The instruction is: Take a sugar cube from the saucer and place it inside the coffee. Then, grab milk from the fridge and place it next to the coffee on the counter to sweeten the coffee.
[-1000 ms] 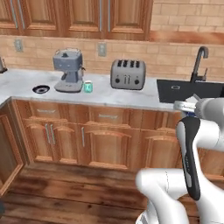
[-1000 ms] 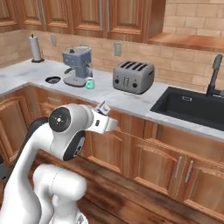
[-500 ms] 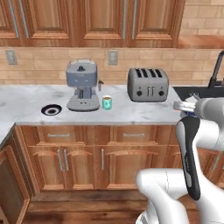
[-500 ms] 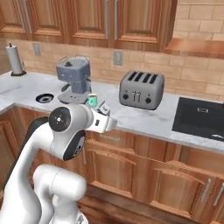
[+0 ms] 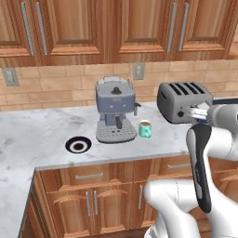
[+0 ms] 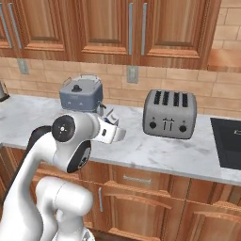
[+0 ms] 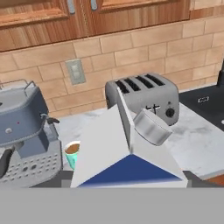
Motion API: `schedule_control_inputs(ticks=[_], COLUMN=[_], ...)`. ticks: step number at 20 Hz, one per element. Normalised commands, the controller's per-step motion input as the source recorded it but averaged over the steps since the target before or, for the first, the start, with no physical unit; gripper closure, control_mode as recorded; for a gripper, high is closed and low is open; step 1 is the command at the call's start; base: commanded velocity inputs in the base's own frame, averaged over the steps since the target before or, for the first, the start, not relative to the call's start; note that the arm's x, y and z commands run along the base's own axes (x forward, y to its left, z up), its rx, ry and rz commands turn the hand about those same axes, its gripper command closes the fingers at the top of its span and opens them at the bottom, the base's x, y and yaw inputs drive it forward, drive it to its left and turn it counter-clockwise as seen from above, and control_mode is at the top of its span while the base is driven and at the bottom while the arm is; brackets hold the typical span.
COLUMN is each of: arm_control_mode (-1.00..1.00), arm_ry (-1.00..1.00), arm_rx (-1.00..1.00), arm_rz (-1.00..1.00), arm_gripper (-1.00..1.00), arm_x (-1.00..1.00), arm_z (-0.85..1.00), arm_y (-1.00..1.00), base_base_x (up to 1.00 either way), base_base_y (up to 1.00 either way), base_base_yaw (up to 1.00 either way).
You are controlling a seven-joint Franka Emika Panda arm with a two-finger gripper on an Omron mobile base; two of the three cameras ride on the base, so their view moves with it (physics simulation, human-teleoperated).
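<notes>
— Since a moment ago the whole kitchen has slid across both base views, so the base has driven; the espresso machine [image 5: 115, 110] now sits closer to the middle and the toaster further right, and the arm itself looks the same as it did.

— And the milk?

— Held up in front of the hand. In the hand view the milk carton [image 7: 127, 151] is right up against the camera: white gabled top, round grey cap, a blue side below. From the right you can catch a bit of it by the gripper [image 6: 111, 118], over the front part of the counter [image 6: 155, 153].

— Is the pincer clenched on it?

— The finger tips are hidden behind the carton, but it hangs in the air at the hand, so the jaws are grasping it.

— Where's the coffee?

— The teal mug [image 5: 145, 128] stands on the marble just right of the espresso machine, brown liquid showing, handle to the right. In the hand view its rim pokes out left of the carton [image 7: 71, 152].

— The saucer?

— The dark saucer [image 5: 78, 145] lies left of the machine, near the counter's front edge. I can't make out any sugar cube on it from here.
</notes>
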Motion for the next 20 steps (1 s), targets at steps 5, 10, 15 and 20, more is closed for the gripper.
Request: schedule_control_inputs(ticks=[5, 10, 15, 20], arm_control_mode=[1.00, 1.00, 1.00, -1.00], arm_ry=[0.00, 0.00, 0.00, 0.33], arm_rx=[0.00, 0.00, 0.00, 0.00], arm_rz=[0.00, 0.00, 0.00, 0.11], arm_gripper=[1.00, 1.00, 1.00, 1.00], arm_x=[0.00, 0.00, 0.00, 0.17], arm_z=[0.00, 0.00, 0.00, 0.00], arm_y=[0.00, 0.00, 0.00, 0.00], base_base_x=[0.15, 0.39, 0.09, 0.00], base_base_y=[0.14, 0.00, 0.00, 0.00], base_base_yaw=[0.03, 0.02, 0.00, 0.00])
